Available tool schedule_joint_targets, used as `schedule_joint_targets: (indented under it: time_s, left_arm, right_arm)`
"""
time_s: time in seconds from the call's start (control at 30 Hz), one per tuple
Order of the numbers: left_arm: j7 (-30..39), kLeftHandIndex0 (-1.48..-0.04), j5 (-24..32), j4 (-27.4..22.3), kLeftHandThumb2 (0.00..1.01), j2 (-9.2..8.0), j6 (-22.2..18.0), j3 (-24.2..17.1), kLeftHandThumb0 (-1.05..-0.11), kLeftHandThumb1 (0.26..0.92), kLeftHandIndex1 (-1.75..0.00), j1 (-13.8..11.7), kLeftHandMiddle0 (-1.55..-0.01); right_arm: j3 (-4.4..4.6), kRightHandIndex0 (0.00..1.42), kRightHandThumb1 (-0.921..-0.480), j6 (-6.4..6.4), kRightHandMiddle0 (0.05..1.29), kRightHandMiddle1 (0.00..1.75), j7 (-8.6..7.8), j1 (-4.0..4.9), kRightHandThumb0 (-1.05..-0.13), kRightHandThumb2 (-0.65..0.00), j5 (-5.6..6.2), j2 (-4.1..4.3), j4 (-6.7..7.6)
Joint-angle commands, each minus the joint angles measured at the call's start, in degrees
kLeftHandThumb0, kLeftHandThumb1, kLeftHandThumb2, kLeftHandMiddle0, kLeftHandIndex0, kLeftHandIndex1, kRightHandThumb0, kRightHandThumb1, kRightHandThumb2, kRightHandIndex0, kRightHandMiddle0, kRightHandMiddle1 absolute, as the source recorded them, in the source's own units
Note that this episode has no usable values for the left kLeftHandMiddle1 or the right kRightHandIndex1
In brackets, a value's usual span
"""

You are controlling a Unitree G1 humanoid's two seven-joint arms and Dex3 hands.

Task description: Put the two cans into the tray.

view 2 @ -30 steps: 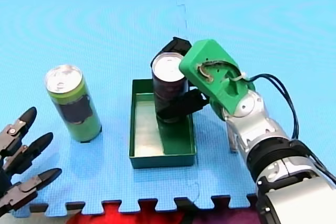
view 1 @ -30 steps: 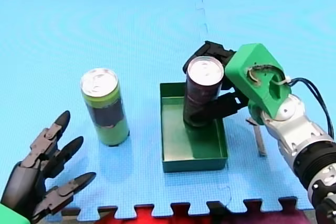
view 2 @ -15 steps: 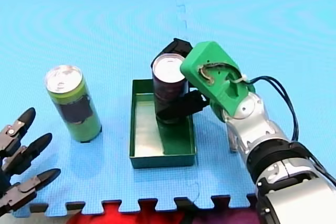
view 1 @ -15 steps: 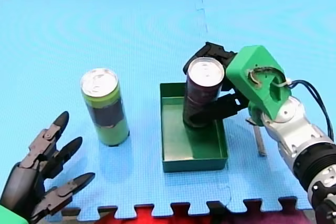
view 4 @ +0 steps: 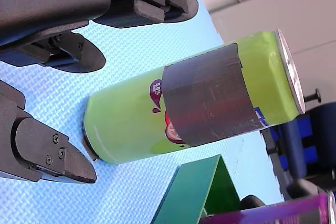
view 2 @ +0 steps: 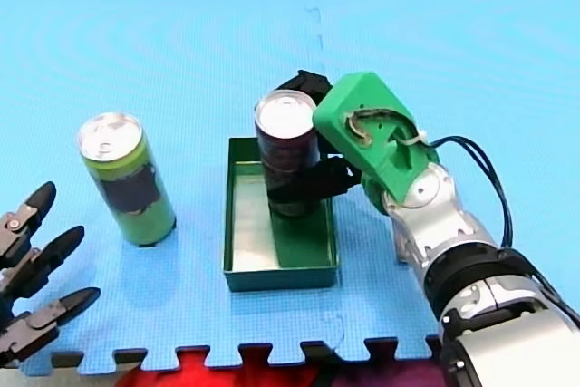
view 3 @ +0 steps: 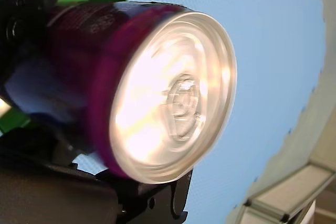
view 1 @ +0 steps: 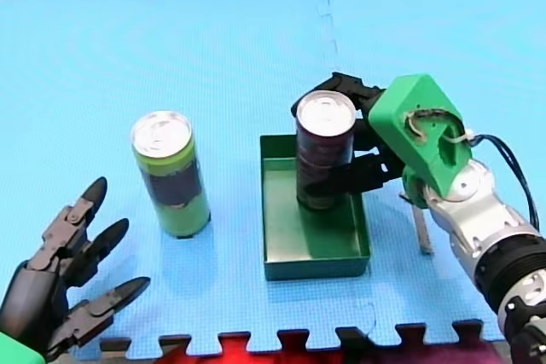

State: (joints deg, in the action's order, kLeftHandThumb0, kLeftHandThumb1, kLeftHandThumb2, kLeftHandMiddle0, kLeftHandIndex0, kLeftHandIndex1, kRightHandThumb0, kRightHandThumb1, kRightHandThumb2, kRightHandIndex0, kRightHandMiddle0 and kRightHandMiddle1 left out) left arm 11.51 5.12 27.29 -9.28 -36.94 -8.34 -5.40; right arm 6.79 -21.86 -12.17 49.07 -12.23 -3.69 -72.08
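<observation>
Right hand (view 1: 384,159) still clamped, left hand (view 1: 64,287) holding nothing and slightly lower at near mat edge; at far end of green tray (view 1: 316,268), purple can (view 1: 322,147) in that right grip tipped leftward to near upright, so looks ready for release; green can (view 1: 171,176) untouched on mat left of tray, next up.
</observation>
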Motion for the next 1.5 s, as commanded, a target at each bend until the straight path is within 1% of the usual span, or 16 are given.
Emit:
schedule_joint_targets:
  time_s: [0.0,0.03,0.07,0.17,0.23,0.47,0.73,0.83,1.03,1.17,1.3,1.37,1.47]
  left_arm:
    - [0.1,-0.22,0.3,0.2,0.0,-0.3,0.1,-0.3,-1.048,0.835,0.0,0.2,-0.46]
    - [0.2,-0.22,0.4,0.2,0.0,-0.3,0.1,-0.3,-1.048,0.835,0.0,0.3,-0.46]
    - [0.2,-0.22,0.4,0.3,0.0,-0.29,0.0,-0.3,-1.048,0.835,0.0,0.3,-0.46]
    - [0.2,-0.22,0.4,0.3,0.0,-0.34,-0.1,-0.3,-1.048,0.835,0.0,0.3,-0.46]
    - [0.2,-0.22,0.4,0.1,0.0,-0.35,0.0,-0.3,-1.048,0.835,0.0,0.3,-0.45]
    - [0.4,-0.22,0.7,-0.5,0.0,-0.54,0.4,-0.4,-1.048,0.837,0.0,0.2,-0.45]
    - [0.8,-0.22,1.2,-0.1,0.0,-0.27,-0.3,-0.5,-1.048,0.838,0.0,0.3,-0.44]
    - [1.1,-0.22,1.4,0.0,0.0,-0.27,-0.3,-0.5,-1.048,0.838,0.0,0.3,-0.44]
    - [1.0,-0.22,1.1,0.0,0.0,-0.28,-0.3,-0.6,-1.048,0.837,0.0,0.2,-0.44]
    - [1.0,-0.22,1.0,0.1,0.0,-0.34,-0.4,-0.7,-1.048,0.838,0.0,0.2,-0.45]
    - [1.1,-0.22,1.0,0.5,0.0,-0.32,-0.6,-0.8,-1.048,0.839,0.0,0.3,-0.45]
    - [1.1,-0.22,1.0,0.6,0.0,-0.31,-0.7,-0.8,-1.048,0.839,0.0,0.3,-0.45]
    - [0.8,-0.22,0.7,0.7,0.0,-0.25,-0.8,-0.8,-1.048,0.839,0.0,0.3,-0.45]
  right_arm:
    - [0.83,0.33,-0.762,0.37,0.21,0.01,-1.18,0.52,-0.985,-0.001,-0.72,0.87,-0.04]
    - [1.09,0.28,-0.762,0.52,0.17,0.01,-1.36,0.64,-0.989,-0.001,-0.98,1.0,-0.03]
    - [1.36,0.26,-0.762,0.77,0.15,0.0,-1.22,0.77,-0.991,-0.001,-1.28,1.07,0.0]
    - [2.19,0.24,-0.762,1.84,0.13,0.0,0.29,1.02,-0.991,0.0,-2.32,0.96,0.37]
    - [2.48,0.23,-0.764,2.15,0.12,0.0,0.94,1.03,-0.992,-0.001,-2.68,0.9,0.57]
    - [3.2,0.21,-0.775,1.57,0.1,0.0,2.19,0.88,-1.007,-0.004,-3.39,1.01,0.61]
    - [3.5,0.19,-0.79,0.89,0.09,0.0,3.06,0.75,-1.04,-0.005,-3.77,0.97,0.45]
    - [3.53,0.19,-0.795,0.76,0.09,0.0,3.08,0.76,-1.047,-0.006,-3.83,1.0,0.21]
    - [3.38,0.19,-0.801,0.41,0.09,0.0,2.38,0.78,-1.048,-0.007,-3.61,1.17,-0.01]
    - [2.98,0.2,-0.8,0.0,0.09,0.0,1.68,0.71,-1.048,-0.005,-3.13,1.42,-0.07]
    - [2.11,0.21,-0.795,-1.05,0.09,0.0,-0.13,0.5,-1.048,-0.001,-2.07,1.96,-0.25]
    - [1.91,0.22,-0.791,-1.57,0.09,0.0,-1.05,0.55,-1.048,0.0,-1.77,2.26,-0.28]
    - [1.77,0.24,-0.786,-2.55,0.1,0.0,-2.72,0.61,-1.048,0.0,-1.56,3.05,-0.28]
